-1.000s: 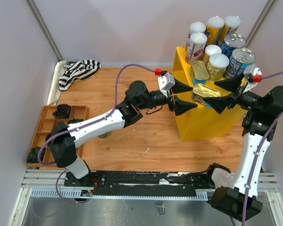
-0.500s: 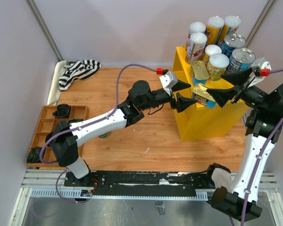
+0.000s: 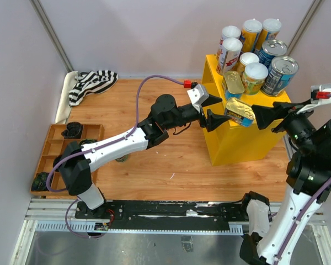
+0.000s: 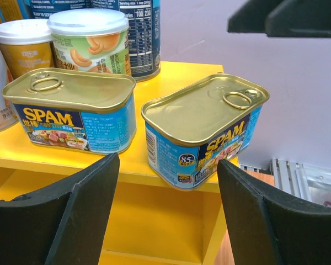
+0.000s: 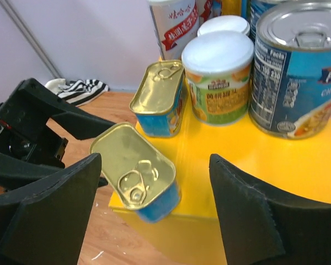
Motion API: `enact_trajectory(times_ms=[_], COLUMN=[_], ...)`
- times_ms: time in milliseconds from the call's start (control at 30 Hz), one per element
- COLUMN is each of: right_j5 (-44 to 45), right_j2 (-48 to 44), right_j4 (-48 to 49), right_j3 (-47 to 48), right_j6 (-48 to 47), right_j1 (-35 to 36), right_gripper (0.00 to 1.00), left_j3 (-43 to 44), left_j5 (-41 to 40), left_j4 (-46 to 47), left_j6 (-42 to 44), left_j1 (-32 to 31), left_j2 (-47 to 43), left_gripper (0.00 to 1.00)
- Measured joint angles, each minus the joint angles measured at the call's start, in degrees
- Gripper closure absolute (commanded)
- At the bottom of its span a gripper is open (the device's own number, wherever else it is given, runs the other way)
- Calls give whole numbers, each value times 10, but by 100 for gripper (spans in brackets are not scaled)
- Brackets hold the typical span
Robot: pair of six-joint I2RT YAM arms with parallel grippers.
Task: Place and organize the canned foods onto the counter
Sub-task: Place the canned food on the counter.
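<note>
The yellow counter point(image 3: 240, 144) stands at the right, its top crowded with cans: tall white-lidded tubes point(image 3: 251, 32), blue silver-topped cans point(image 3: 279, 74) and a gold flat tin point(image 3: 232, 84). A second gold tin point(image 3: 240, 112) sits at the top's front left corner, slightly overhanging the edge. My left gripper point(image 3: 223, 112) is open just left of it, jaws either side of it point(image 4: 204, 130) without touching. My right gripper point(image 3: 263, 117) is open and empty, right of the tin point(image 5: 135, 168) and drawn back from it.
A brown wooden compartment tray point(image 3: 55, 149) holding small dark lumps point(image 3: 73, 130) lies at the left. A black-and-white striped cloth point(image 3: 91, 83) lies at the far left corner. Walls close in behind and beside the counter.
My right gripper has pulled back to the right and up, away from the gold tin, which stays on the counter's corner. My left gripper has edged slightly toward the tin.
</note>
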Motion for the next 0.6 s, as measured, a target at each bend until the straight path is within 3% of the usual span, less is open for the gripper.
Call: enact_trajectory(times_ms=[133,333,600], right_j5=[27,44,57], right_j2=[-38,-87,-71], right_j4=[-51,-71,-85], right_j3=[0,-37,-86], right_j6=[-7,-7,-18], right_j1=[7,30,47], right_gripper=[37,42,46], left_j3=[0,0,10], left_j5=[0,0,0], left_j4=[0,-8,-20], left_j6=[1,1,1], left_j1=[0,0,0], left_j2=[0,0,0], left_gripper=[23,23,23])
